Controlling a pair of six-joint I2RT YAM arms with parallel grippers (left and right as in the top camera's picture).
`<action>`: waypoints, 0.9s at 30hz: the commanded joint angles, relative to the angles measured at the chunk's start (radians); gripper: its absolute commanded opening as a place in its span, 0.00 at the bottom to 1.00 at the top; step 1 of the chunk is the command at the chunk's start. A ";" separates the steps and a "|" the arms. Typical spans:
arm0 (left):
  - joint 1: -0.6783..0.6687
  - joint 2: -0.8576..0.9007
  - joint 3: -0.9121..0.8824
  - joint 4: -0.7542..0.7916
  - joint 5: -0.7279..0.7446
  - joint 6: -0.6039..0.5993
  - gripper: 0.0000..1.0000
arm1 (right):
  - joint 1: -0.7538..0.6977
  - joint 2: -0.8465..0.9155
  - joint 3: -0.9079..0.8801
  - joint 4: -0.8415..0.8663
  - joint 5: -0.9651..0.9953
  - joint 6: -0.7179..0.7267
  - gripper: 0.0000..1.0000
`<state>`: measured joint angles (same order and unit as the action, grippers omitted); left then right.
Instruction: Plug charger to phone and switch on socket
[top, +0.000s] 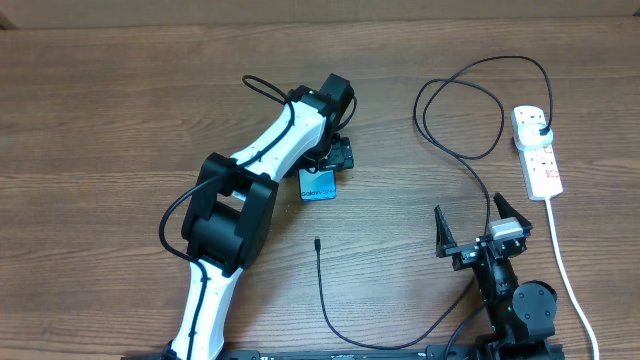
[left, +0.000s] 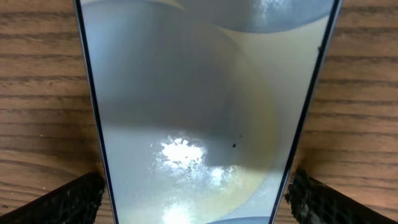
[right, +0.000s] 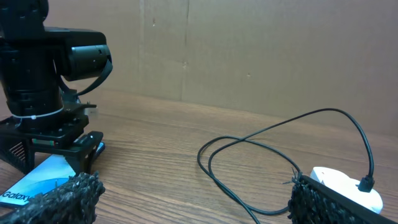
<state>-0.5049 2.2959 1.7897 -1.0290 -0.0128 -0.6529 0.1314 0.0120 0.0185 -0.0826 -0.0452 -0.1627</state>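
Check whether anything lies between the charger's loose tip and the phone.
Nothing visible does. The charger's tip lies on the table, apart from the phone's near end, with only bare wood between them. The left gripper straddles the phone farther up, away from that end.

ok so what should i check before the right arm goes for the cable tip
1. Left gripper has its fingers at both long edges of the phone: ok.
2. Right gripper is open and empty: ok.
3. Charger tip lies free on the table, apart from the phone: ok.
4. Charger's white plug sits in the socket: ok.
5. Socket switch is on: cannot tell.
6. Tip is plugged into the phone: not ok, not yet done.
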 joint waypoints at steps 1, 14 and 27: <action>-0.002 0.040 -0.074 0.013 0.054 0.006 1.00 | -0.002 -0.009 -0.011 0.002 -0.001 -0.007 1.00; -0.002 0.040 -0.127 0.017 0.054 0.006 1.00 | -0.002 -0.009 -0.011 0.002 -0.001 -0.006 1.00; 0.002 0.040 -0.127 0.099 0.055 -0.011 1.00 | -0.002 -0.009 -0.011 0.002 -0.001 -0.007 1.00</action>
<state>-0.5049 2.2532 1.7126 -0.9596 -0.0200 -0.6529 0.1314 0.0120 0.0185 -0.0830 -0.0452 -0.1627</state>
